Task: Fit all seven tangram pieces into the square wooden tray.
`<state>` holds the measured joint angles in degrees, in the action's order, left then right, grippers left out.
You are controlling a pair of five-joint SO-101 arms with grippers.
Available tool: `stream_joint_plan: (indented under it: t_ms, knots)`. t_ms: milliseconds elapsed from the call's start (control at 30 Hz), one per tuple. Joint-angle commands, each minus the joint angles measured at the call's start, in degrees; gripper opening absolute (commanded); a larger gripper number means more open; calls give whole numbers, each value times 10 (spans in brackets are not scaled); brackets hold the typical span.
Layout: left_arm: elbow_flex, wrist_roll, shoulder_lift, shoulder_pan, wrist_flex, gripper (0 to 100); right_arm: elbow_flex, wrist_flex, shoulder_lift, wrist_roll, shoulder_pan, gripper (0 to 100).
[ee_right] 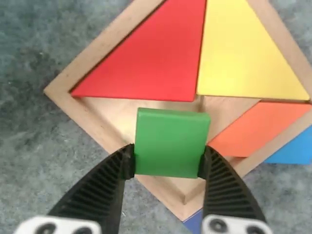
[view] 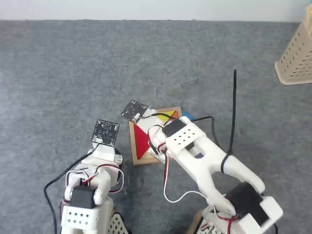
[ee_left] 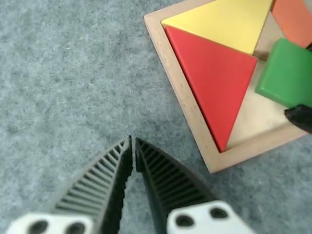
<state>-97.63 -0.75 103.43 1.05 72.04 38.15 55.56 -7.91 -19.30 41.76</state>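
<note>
The square wooden tray (view: 135, 157) (ee_left: 183, 105) (ee_right: 92, 119) lies between the two arms and holds a red triangle (ee_right: 151, 58) (ee_left: 214, 83) (view: 140, 140), a yellow triangle (ee_right: 241, 53) (ee_left: 229, 19) and an orange piece (ee_right: 258, 129) (ee_left: 295, 19). My right gripper (ee_right: 168, 158) is shut on a green square (ee_right: 169, 142) (ee_left: 287, 73), held just above the tray's bare floor. A blue piece (ee_right: 292, 151) (view: 186, 116) lies just outside the tray. My left gripper (ee_left: 132, 146) is shut and empty over the carpet beside the tray's corner.
Grey carpet covers the table all around. A perforated beige container (view: 297, 53) stands at the far right. A dark blue piece (ee_right: 194, 225) peeks out by the tray's near corner. A black cable (view: 234, 107) runs up beside the right arm.
</note>
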Motion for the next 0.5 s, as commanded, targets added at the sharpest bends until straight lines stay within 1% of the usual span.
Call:
stream_joint_plan:
  t_ms: [0, 200, 367, 467]
  knots:
    - [11, 4, 11, -1, 4, 12, -25, -6, -7, 7, 5, 162]
    - [11, 4, 11, -1, 4, 12, -25, -6, -7, 7, 5, 164]
    - [11, 4, 11, -1, 4, 12, -25, -6, -7, 8, 5, 222]
    - [11, 4, 11, -1, 4, 12, -25, -6, -7, 6, 5, 228]
